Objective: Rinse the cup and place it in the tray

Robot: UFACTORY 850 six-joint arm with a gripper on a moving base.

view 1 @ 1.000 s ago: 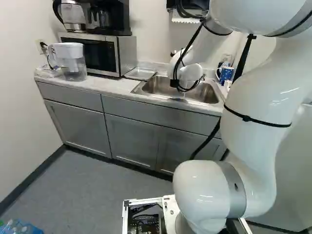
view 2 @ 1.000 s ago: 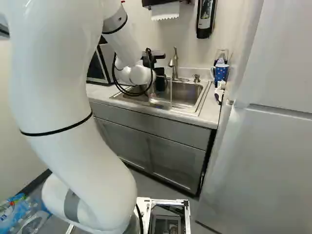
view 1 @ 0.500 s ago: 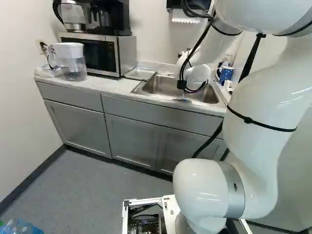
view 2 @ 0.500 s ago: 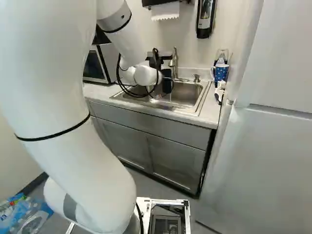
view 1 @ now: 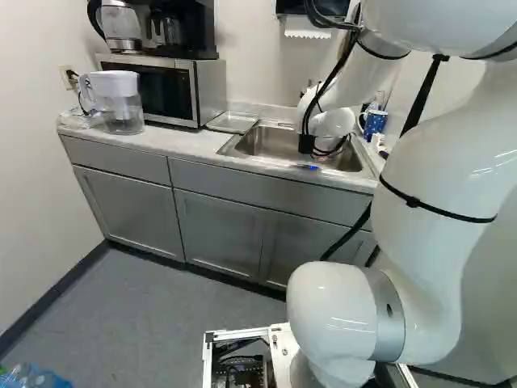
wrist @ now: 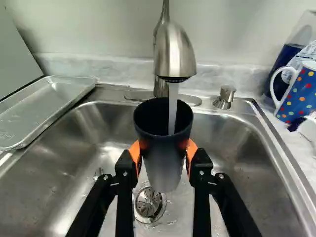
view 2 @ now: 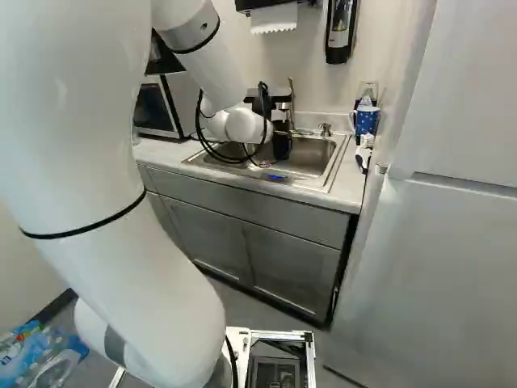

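Arm [view 2: 105,162] shifted slightly right, carrying cup [wrist: 164,160]; fingers [wrist: 201,165] grip it under tap [wrist: 174,52], water [wrist: 173,108] seemingly landing inside.

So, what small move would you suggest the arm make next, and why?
I would probably hold the cup under the faucet a moment longer, perhaps tilting it slightly to swirl and empty it. Water is running into its open mouth, the gripper has it pinched from both sides, and it stands upright above the drain.

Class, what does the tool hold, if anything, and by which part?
A dark cup, pinched by its outer sides, below the rim.
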